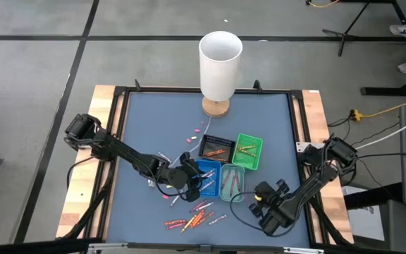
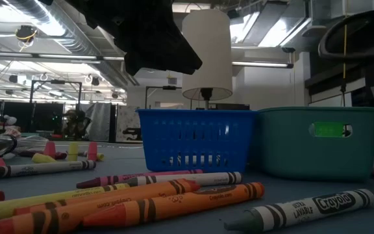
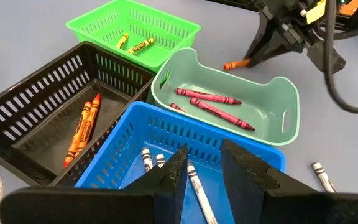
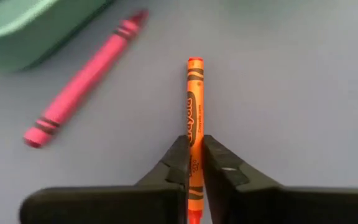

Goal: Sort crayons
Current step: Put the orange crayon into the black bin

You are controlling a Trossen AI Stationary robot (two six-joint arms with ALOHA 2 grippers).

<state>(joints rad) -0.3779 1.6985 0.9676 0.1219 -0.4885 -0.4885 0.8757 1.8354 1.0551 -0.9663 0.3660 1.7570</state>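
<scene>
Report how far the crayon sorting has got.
Partly done. Orange crayons lie in the black tray, yellow ones in the green tray, red ones in the teal tray, white ones in the blue tray. The right hand is shut on an orange crayon; the left hand hangs open over the blue tray. A loose pile remains on the table.

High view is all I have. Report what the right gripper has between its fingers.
Observer: The right gripper is shut on an orange crayon, gripped near its middle.
Operator: Say which tray holds the orange ones.
Observer: The black tray holds two orange crayons.
Operator: Give me the left gripper's state.
Observer: The left gripper is open above the blue tray, which holds pale grey crayons.
</scene>
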